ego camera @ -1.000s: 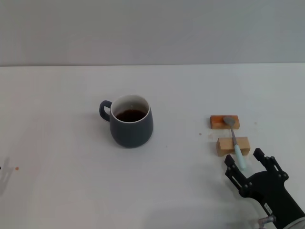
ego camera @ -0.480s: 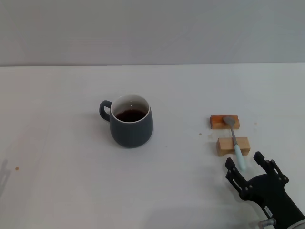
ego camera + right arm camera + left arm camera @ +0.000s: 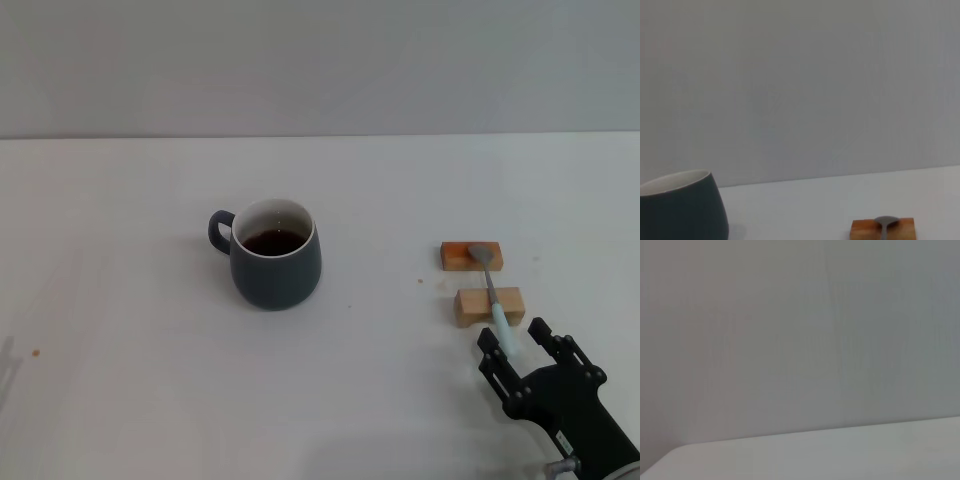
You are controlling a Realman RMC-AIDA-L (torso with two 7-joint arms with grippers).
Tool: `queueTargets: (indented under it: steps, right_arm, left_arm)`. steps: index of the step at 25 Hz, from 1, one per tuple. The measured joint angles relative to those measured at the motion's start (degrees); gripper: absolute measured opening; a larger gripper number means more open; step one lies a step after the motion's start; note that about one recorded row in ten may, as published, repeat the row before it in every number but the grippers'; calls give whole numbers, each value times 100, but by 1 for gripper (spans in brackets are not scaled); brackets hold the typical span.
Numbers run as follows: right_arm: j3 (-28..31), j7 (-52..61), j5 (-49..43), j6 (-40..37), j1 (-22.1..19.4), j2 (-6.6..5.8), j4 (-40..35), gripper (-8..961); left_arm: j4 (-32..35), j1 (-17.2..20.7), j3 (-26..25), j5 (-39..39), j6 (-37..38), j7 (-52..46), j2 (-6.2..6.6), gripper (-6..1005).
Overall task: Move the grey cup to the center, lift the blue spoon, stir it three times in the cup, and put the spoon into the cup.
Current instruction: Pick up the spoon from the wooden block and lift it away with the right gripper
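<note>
The grey cup [image 3: 274, 254] stands upright near the table's middle, handle to the left, with dark liquid inside; its side [image 3: 682, 207] also shows in the right wrist view. The blue spoon [image 3: 493, 296] lies across two small wooden blocks, bowl on the far block, pale blue handle pointing toward me; its bowl [image 3: 884, 221] shows in the right wrist view. My right gripper [image 3: 515, 338] is open at the lower right, its fingers on either side of the handle's end. The left gripper is out of view.
Two wooden blocks hold the spoon: the far one [image 3: 470, 256] orange-stained, the near one [image 3: 488, 306] plain. The white table [image 3: 130, 380] runs back to a grey wall. The left wrist view shows only the wall and a table edge [image 3: 840, 440].
My right gripper has narrowed slightly around the spoon's handle end, staying in place. A faint shadow at the left edge has shrunk away. Cup and spoon have not moved.
</note>
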Motion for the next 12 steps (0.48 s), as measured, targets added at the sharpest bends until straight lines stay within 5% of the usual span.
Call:
queueTargets:
  steps: [12]
  right_arm:
    - [-15, 75, 0, -5, 19, -14, -35, 648]
  left_arm:
    - [35, -15, 0, 0, 0, 0, 0, 854]
